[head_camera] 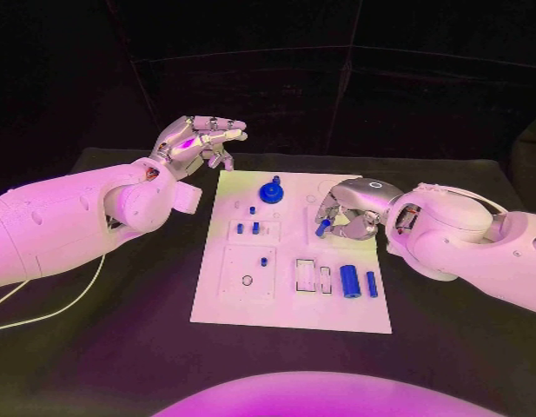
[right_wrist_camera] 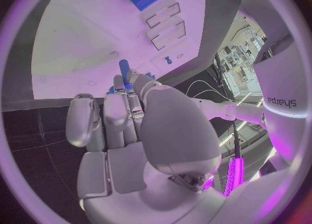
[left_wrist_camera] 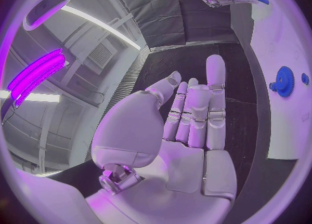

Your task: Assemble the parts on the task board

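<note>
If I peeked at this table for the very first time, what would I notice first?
Probably the right hand over the middle of the white task board, pinching a small blue peg in its fingers. Next, the left hand, lifted beyond the board's far left corner and holding nothing. A blue gear sits near the board's far edge.

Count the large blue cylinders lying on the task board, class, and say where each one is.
2: both lie side by side near the task board's near right corner, the fatter large blue cylinder on the left, the slimmer cylinder right of it. Smaller blue pieces aren't counted.
</note>
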